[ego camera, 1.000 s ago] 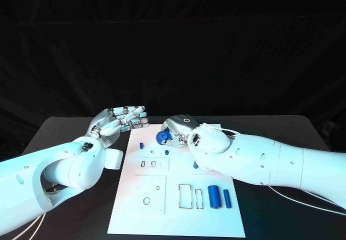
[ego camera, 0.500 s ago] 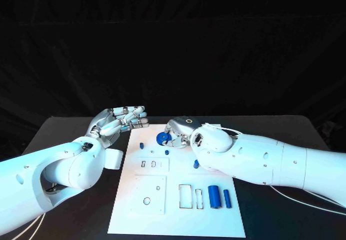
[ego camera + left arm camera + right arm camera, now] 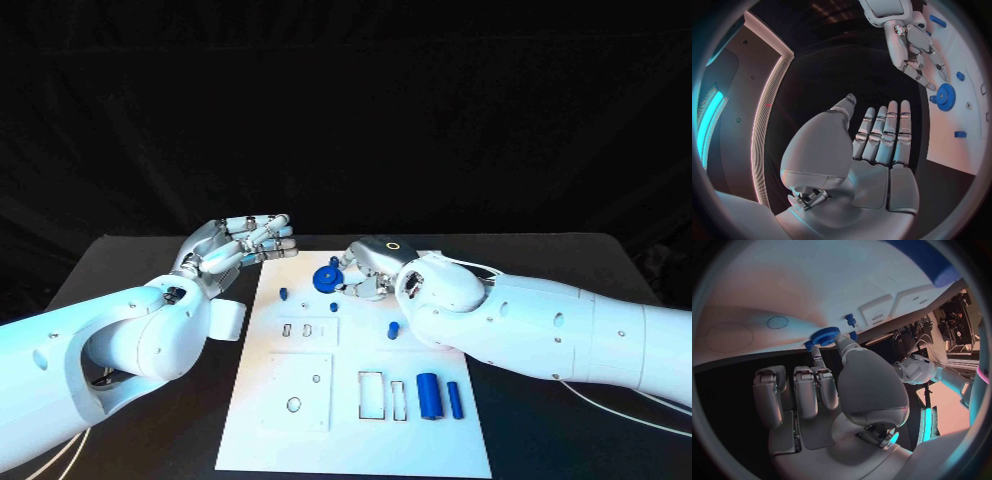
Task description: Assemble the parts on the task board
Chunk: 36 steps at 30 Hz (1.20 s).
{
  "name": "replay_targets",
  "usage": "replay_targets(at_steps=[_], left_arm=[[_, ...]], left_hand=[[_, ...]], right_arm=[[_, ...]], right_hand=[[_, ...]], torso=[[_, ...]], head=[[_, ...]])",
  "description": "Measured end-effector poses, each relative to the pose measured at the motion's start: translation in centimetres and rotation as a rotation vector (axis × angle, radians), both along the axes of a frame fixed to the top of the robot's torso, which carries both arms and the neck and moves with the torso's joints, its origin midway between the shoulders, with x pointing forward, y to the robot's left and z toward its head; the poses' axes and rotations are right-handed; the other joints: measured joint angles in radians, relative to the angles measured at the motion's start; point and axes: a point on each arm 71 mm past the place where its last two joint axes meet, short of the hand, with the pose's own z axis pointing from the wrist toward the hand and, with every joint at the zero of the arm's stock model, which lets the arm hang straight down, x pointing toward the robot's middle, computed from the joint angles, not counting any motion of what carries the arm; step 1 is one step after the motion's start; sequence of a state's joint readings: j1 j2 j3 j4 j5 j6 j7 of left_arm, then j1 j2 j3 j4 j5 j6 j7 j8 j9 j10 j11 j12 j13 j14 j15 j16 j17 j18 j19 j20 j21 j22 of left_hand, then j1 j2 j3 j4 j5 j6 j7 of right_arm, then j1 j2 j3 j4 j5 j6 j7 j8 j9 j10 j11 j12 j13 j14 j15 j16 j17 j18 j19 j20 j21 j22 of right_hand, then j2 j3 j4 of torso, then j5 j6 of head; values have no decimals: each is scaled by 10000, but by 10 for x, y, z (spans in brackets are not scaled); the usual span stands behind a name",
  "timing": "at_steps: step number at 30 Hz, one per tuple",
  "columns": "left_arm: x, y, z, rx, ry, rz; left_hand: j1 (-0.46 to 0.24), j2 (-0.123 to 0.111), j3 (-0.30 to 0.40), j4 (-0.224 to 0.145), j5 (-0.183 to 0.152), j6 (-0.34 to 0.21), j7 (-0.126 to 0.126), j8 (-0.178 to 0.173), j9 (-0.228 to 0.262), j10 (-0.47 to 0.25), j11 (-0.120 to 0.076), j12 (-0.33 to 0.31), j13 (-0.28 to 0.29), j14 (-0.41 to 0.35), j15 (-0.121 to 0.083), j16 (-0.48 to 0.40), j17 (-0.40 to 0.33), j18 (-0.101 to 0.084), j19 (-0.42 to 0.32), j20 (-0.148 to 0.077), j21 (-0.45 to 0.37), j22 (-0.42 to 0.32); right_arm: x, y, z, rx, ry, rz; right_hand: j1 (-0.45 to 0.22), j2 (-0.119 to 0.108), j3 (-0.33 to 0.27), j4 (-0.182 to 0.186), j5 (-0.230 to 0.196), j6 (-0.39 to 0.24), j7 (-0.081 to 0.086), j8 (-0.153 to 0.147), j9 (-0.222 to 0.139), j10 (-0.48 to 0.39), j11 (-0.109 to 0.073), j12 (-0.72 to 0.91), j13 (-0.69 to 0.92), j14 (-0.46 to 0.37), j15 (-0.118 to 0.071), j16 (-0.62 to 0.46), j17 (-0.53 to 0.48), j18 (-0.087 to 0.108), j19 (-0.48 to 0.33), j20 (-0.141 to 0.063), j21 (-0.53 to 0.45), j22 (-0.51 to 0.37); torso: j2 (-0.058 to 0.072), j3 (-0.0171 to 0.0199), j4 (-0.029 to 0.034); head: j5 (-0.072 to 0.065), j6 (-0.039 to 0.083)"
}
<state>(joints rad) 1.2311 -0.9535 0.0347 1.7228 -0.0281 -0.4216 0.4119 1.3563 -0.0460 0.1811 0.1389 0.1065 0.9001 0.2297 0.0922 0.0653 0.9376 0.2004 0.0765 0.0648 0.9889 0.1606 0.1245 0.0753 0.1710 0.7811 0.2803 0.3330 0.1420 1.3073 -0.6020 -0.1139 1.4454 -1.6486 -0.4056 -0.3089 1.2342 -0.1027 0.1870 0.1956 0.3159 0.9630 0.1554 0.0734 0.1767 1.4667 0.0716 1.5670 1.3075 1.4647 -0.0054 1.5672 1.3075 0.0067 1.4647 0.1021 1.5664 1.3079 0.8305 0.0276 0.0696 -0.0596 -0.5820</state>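
Black table (image 3: 144, 260) | right hand (image 3: 368, 268) beside blue gear (image 3: 329, 276) on task board (image 3: 346, 430) | left hand (image 3: 238, 245) empty, fingers extended

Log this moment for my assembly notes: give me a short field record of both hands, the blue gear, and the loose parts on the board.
right hand: beside a blue gear on the far part of the task board
left hand: holds nothing, fingers together, raised beside the board's far left corner
loose parts: thick blue cylinder and thin blue rod lying side by side near the board's right edge
small blue pegs: one at far left, one mid-board
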Motion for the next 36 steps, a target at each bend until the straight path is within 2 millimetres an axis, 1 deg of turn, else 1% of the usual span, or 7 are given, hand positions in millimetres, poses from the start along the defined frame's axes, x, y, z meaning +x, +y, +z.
replay_targets(at_steps=[4,10,14,16,18,26,36], left_arm=[[1,1,0,12,4,30],[2,3,-1,37,17,98],[3,3,-1,40,21,108],[3,2,-1,32,24,87],[3,0,-1,23,25,60],[4,1,-2,30,29,79],[4,2,-2,40,33,105]], left_hand=[[0,0,0,0,0,0,0,0,0,0,0,0,0,0,0,0,0,0,0,0,0,0],[0,0,0,0,0,0,0,-39,0,0,0,0,0,0,0,-48,0,0,0,0,0,0],[0,0,0,0,0,0,0,-39,0,0,0,0,0,0,0,-48,0,-1,0,0,0,0],[0,0,0,0,0,0,0,-39,0,0,0,0,0,0,0,-48,1,-1,0,0,0,0],[0,0,0,0,0,0,0,-39,0,0,0,0,0,0,0,-48,1,0,0,0,0,0],[0,0,0,0,0,0,0,-38,0,0,0,0,0,0,0,-48,1,-1,0,0,0,0],[0,0,0,0,0,0,0,-38,0,0,0,0,0,0,0,-48,2,0,0,0,0,0]], right_arm=[[-7,-16,9,382,-205,-46],[-12,-69,36,1170,-256,-437],[-14,-107,40,1640,86,-724],[-15,-122,40,1833,221,-806],[-17,-134,38,2028,354,-817],[-16,-164,25,2303,723,-936],[-12,-176,7,2144,1116,-1144]], right_hand=[[0,0,67,-67,56,35,35,0,-9,0,0,0,-1,0,0,0,0,0,0,0,0,0],[290,-131,199,-247,-153,84,-13,-44,-30,0,0,0,-1,0,0,0,-1,0,0,0,0,-1],[624,-254,232,-530,-493,134,-63,-44,-33,0,0,0,-1,7,-7,0,-1,0,0,-1,0,-2],[778,-302,255,-650,-494,162,-92,-43,-33,0,0,0,-1,19,-93,0,-1,0,24,-24,0,-2],[833,-357,237,-701,-493,162,-92,-44,-33,0,0,0,-1,19,-93,0,-1,0,34,-44,0,-2],[918,-442,217,-773,-531,162,-92,-43,-59,0,0,0,-2,19,-93,0,-2,1,0,-77,0,-3],[1006,-453,216,-827,-566,156,-86,-83,-92,0,0,-42,-2,19,-93,0,-2,1,0,-76,0,-4]], torso=[[-14,1,-12],[-84,12,-73],[-135,13,-124],[-152,19,-138],[-171,33,-151],[-187,77,-174],[-138,109,-160]], head=[[-18,31],[-44,44],[-123,48],[-174,64],[-225,74],[-328,28],[-316,-57]])
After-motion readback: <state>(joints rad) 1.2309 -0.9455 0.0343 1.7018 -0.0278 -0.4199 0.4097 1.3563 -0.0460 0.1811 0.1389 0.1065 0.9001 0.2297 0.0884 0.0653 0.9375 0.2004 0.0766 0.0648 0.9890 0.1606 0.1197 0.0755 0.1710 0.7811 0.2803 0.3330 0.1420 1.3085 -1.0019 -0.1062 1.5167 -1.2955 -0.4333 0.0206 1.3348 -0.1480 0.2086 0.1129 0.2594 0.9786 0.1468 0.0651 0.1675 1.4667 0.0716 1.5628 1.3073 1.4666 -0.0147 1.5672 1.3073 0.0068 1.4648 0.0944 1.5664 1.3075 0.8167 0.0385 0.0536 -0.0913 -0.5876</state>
